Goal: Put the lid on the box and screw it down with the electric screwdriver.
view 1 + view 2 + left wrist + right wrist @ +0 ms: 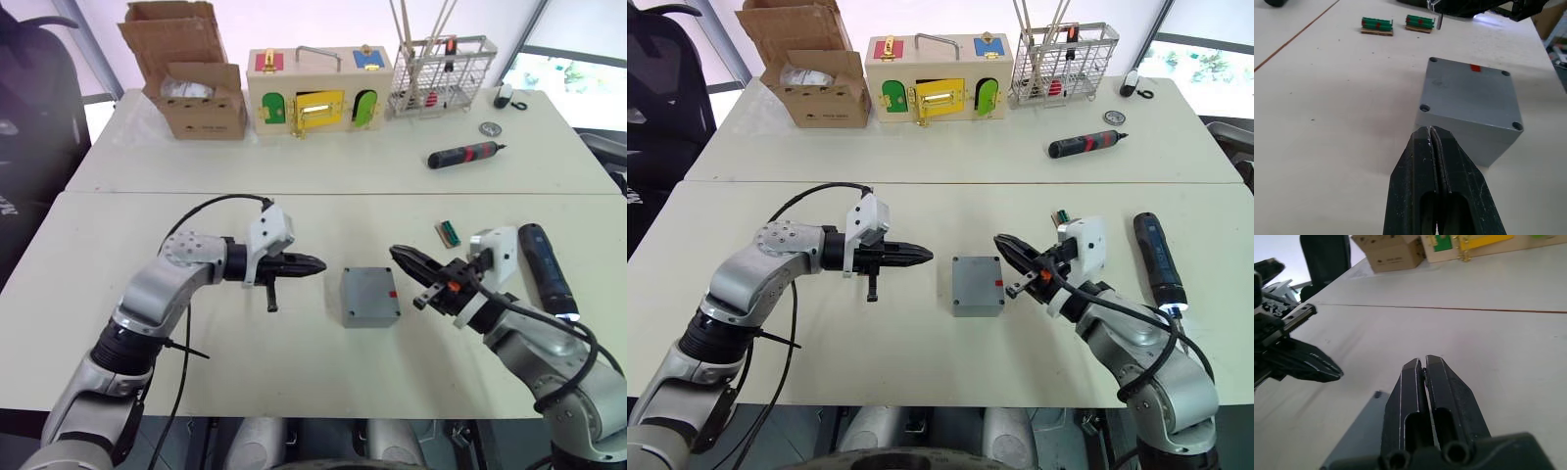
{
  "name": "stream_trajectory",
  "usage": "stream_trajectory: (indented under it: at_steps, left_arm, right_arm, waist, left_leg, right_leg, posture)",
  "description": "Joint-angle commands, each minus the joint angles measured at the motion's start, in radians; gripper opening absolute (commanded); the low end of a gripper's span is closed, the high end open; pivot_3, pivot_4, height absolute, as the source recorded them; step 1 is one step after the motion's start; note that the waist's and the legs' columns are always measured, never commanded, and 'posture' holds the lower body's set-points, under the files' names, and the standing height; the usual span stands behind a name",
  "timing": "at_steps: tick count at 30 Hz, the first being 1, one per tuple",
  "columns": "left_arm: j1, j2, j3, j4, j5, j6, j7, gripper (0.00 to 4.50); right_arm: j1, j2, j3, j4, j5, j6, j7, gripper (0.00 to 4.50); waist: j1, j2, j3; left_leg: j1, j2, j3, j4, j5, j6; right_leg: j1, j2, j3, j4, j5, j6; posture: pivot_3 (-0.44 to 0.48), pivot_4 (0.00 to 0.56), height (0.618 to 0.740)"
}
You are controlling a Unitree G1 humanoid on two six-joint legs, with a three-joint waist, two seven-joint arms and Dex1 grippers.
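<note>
Grey box (978,284) with lid on, between left gripper (924,257) and right gripper (1002,244), electric screwdriver (1157,258) on table (921,166)

Grey box (370,296), red mark (393,292)

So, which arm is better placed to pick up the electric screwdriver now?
Right. The electric screwdriver lies just beyond the right gripper, while the left gripper is across the box.

1. Two pale worktops (323,166) stand pushed together, their seam crossing the middle of the frame.
2. A black chair (34,88) stands at upper left.
3. Bright daylight enters a window (568,83) at upper right.
</note>
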Motion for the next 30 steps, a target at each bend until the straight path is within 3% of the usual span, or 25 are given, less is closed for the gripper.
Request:
stream_trajectory:
  at_steps: [1, 30]
  left_arm:
    - [0.0, 0.014, 0.009, -0.054, -0.022, 0.007, -0.019, 0.0]
    - [-0.002, 0.006, -0.004, -0.084, -0.012, 0.021, -0.002, 0.0]
  right_arm:
    - [0.017, -0.016, 0.02, -0.026, -0.026, -0.025, 0.002, 0.05]
    - [0.025, 0.014, 0.103, 0.077, -0.147, -0.107, 0.009, 0.05]
  waist:
    - [-0.001, 0.0, 0.0]
    - [-0.001, 0.0, 0.0]
  left_leg:
    - [0.0, 0.0, 0.0, 0.0, 0.0, 0.0]
    - [0.0, 0.0, 0.0, 0.0, 0.0, 0.0]
  right_leg:
    - [0.0, 0.0, 0.0, 0.0, 0.0, 0.0]
    - [0.0, 0.001, 0.0, 0.0, 0.0, 0.0]
  posture:
    - [0.0, 0.15, 0.694]
    - [0.0, 0.15, 0.694]
